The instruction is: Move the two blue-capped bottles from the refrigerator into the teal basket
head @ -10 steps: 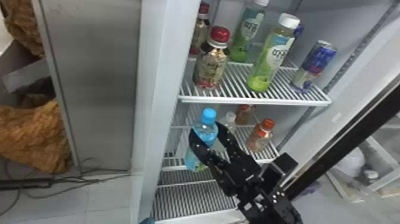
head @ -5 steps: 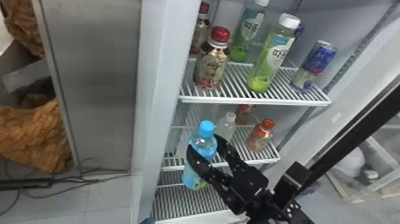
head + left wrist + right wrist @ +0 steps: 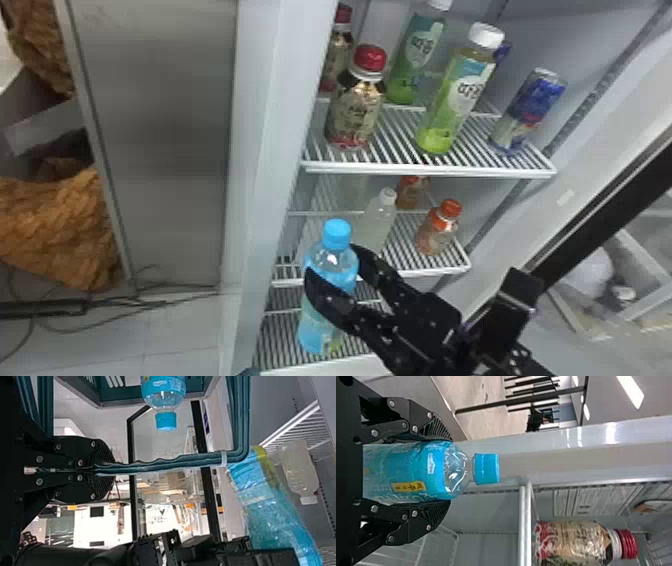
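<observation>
- Right gripper (image 3: 334, 262), lower middle of frame in head view: grasping a blue-capped bottle (image 3: 320, 312), one finger each side.
- Bottle sits lower centre, before the fridge's lower shelves (image 3: 470, 265). Cap up, long axis near upright, base slightly toward frame left.
- Right wrist view: its cap points away from the palm, axis running along the fingers.
- Left gripper (image 3: 107, 470), left wrist view: clenched on the teal basket's (image 3: 126, 394) handle (image 3: 178, 463).
- Second blue-capped bottle (image 3: 163, 399) overlaps the basket, cap pointing past the basket's edge; can't tell if inside.
</observation>
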### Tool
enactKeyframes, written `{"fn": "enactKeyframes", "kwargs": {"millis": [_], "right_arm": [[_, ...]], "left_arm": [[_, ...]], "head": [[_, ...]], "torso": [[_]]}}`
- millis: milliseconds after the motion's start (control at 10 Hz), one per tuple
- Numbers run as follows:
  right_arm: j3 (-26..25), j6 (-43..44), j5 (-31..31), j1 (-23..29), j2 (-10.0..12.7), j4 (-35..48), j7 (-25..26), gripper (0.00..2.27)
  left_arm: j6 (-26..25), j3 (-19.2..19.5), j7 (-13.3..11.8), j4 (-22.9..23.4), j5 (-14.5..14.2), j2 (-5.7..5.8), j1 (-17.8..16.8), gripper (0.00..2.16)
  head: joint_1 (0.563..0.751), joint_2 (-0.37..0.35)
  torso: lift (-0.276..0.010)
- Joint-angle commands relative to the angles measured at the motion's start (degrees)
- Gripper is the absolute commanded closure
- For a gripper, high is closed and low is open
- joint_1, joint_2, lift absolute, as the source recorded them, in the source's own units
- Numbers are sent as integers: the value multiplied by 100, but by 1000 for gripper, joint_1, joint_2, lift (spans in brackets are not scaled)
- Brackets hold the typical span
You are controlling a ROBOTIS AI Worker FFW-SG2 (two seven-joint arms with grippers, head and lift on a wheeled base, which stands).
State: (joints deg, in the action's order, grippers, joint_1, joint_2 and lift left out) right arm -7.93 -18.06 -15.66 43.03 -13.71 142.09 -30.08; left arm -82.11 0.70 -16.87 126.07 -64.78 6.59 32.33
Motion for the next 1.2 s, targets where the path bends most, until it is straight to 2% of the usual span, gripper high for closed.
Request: {"fn": "enactKeyframes", "kwargs": {"millis": [0,500,800,1100], "right_arm": [[-139,-443,-77,196,0,353,-77,648],[-499,-2004,-174,337,61,690,-701,648],[-569,-2834,-279,393,53,1309,-903,648],[-631,-3832,-323,477,35,1548,-1114,648]], "left_arm": [[-1,0,0,0,0,0,15,1159],[-15,18,0,0,27,9,15,1159],[-1,18,0,0,35,18,29,1159],[-15,9,0,0,44,27,15,1159]], "head": [[695,-350],[695,-350],[695,-350],[695,-350]], "torso": [[-168],[-167],[-167],[-167]]}}
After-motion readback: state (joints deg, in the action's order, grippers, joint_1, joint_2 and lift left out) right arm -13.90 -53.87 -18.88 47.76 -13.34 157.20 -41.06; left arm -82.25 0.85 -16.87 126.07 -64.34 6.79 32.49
